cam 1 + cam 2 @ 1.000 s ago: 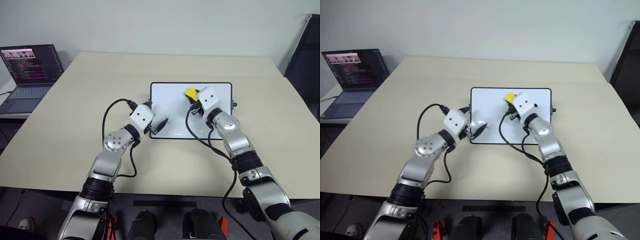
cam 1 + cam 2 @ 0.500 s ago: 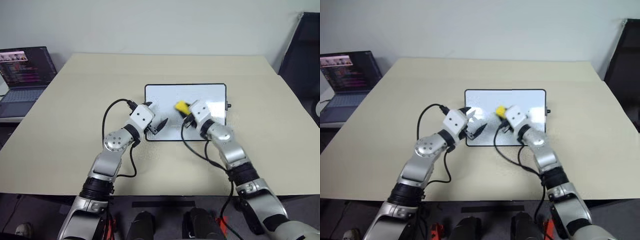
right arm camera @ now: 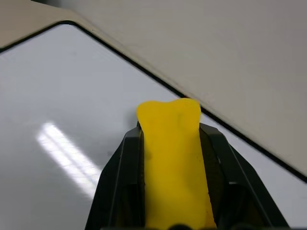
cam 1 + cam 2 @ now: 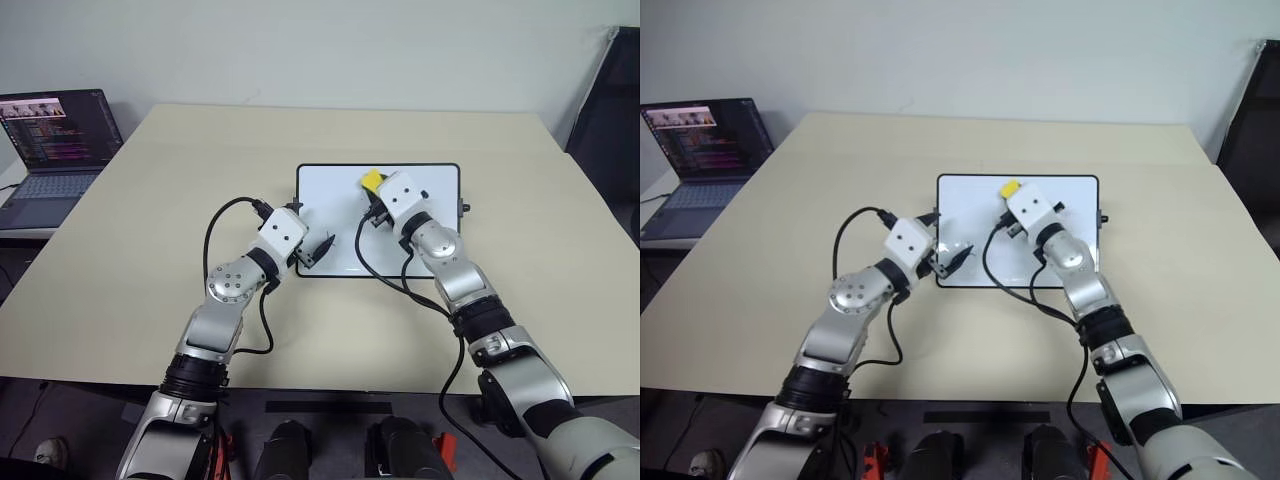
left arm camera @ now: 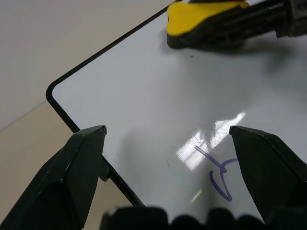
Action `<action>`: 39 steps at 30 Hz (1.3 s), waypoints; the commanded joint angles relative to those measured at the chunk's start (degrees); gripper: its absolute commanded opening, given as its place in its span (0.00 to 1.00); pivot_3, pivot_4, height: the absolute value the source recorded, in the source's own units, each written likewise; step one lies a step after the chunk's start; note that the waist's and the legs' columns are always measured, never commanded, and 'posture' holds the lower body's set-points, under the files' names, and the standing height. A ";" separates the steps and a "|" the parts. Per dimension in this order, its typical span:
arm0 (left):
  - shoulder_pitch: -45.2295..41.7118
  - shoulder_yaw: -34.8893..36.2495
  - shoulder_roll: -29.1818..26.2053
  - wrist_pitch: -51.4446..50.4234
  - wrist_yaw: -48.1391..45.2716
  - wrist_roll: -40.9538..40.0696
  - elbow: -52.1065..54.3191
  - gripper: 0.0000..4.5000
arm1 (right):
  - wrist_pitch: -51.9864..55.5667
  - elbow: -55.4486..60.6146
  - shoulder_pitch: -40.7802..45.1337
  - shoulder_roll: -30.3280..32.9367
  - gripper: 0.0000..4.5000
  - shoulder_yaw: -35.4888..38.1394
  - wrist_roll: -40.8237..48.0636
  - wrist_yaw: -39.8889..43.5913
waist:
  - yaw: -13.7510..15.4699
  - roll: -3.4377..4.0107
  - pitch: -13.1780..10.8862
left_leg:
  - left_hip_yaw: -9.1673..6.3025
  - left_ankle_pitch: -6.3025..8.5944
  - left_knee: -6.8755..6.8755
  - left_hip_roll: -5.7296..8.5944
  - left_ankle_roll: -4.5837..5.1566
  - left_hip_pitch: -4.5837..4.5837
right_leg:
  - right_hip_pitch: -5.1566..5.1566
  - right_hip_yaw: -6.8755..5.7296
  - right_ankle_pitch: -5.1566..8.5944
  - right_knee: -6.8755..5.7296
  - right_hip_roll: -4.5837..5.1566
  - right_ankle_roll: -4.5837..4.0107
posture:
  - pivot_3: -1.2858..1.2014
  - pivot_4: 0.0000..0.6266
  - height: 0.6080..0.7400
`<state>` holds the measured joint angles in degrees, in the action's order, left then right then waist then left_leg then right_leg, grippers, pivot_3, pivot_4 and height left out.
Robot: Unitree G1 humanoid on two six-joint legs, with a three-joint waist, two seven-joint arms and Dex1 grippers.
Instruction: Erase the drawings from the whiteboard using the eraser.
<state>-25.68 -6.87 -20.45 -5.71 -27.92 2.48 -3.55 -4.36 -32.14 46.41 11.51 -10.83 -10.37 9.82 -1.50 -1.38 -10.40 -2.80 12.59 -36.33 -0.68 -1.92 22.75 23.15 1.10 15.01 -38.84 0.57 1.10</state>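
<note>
**Right gripper pinches eraser at far edge of whiteboard, left gripper spread over near-left corner**

Right gripper (image 3: 170,191): fingers clamped on the eraser (image 3: 173,163), yellow block sticking out past the fingertips, black finger on each side of it. In the head views the eraser (image 4: 372,179) sits over the far part of the whiteboard (image 4: 340,205), near the far frame edge, roughly mid-width. In the left wrist view the eraser (image 5: 206,21) shows its yellow top and black base low over the white surface with a shadow right under it; cannot tell whether it touches.

Left gripper (image 4: 322,250): fingers spread apart, holding nothing, over the board's near-left corner. In its own wrist view the two black fingers (image 5: 72,177) stand wide, one over the frame edge and table, the other over the white surface. Between them a squiggle (image 5: 216,175) of dark marker, next to a glare streak. Only this one of the drawings can be made out; too small to see in the head views.

The whiteboard lies flat on the beige table (image 4: 150,220), about centre, long sides across the view, thin black frame, rounded corners, small black knob on the right side (image 4: 466,208). Black cables loop from both wrists, the right one's over the board's near edge.

Open laptop (image 4: 55,140) with a lit screen off the table's left, on a separate surface. Dark chair-like object (image 4: 610,110) at the far right.
</note>
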 commanded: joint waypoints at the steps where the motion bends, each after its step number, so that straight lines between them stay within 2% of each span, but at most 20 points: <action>1: -1.52 0.42 0.08 1.16 0.33 0.05 0.50 1.00 | 0.65 -2.93 0.30 1.14 0.26 1.11 -2.03 -3.03 | -0.04 0.00 0.00 | 0.01 0.00 0.01 0.00 0.00 0.00 | 0.00 0.01 0.00 0.00 0.00 0.00 | 0.52 0.24 1.00; 3: -1.47 0.34 0.08 1.21 0.23 0.05 0.51 1.00 | 0.68 -2.30 -0.73 0.94 0.26 0.66 -1.71 -1.78 | -0.04 0.00 0.00 | -0.01 0.00 0.01 -0.01 0.00 0.00 | 0.00 0.00 0.00 -0.01 0.01 0.00 | 0.52 0.24 1.00; 15: -1.34 0.36 0.09 1.27 0.08 0.09 0.39 1.00 | 1.53 7.75 -9.40 0.54 0.26 -5.76 1.17 17.61 | -0.66 -0.01 0.01 | 0.07 0.00 0.05 -0.06 0.00 -0.14 | -0.02 0.06 0.00 -0.05 -0.12 0.00 | 0.52 0.24 1.00; 26: 2.45 1.55 0.30 -2.31 0.07 -1.87 6.52 1.00 | -0.59 12.52 -9.17 1.60 0.26 0.78 4.22 14.37 | -0.28 0.00 -0.02 | 0.01 0.00 0.06 -0.04 0.00 0.00 | 0.05 0.01 0.00 0.01 -0.06 -0.01 | 0.52 0.24 1.00; 33: 10.85 -0.35 -0.73 -6.16 -0.81 -1.42 16.27 1.00 | 0.07 16.11 -10.34 1.02 0.26 0.99 4.62 14.30 | -0.41 0.00 -0.03 | 0.04 0.02 0.30 -0.08 -0.01 0.08 | 0.10 0.04 0.00 0.26 0.02 -0.01 | 0.52 0.24 1.00; 39: 18.74 2.65 1.23 -12.16 3.51 -2.66 23.90 1.00 | 1.36 22.38 -12.61 0.38 0.26 -0.41 5.82 16.61 | -0.28 0.01 -0.06 | -0.09 0.02 0.33 -0.15 -0.02 0.11 | 0.12 0.02 0.03 0.23 0.04 -0.05 | 0.52 0.24 1.00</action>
<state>-7.43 -5.54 -19.55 -17.28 -25.45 0.40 16.58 -2.95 -13.47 33.53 12.26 -11.03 -5.49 25.71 -1.78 -1.37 -10.46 -2.89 12.61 -36.01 -0.82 -1.94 22.85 23.27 1.10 15.05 -38.61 0.61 1.06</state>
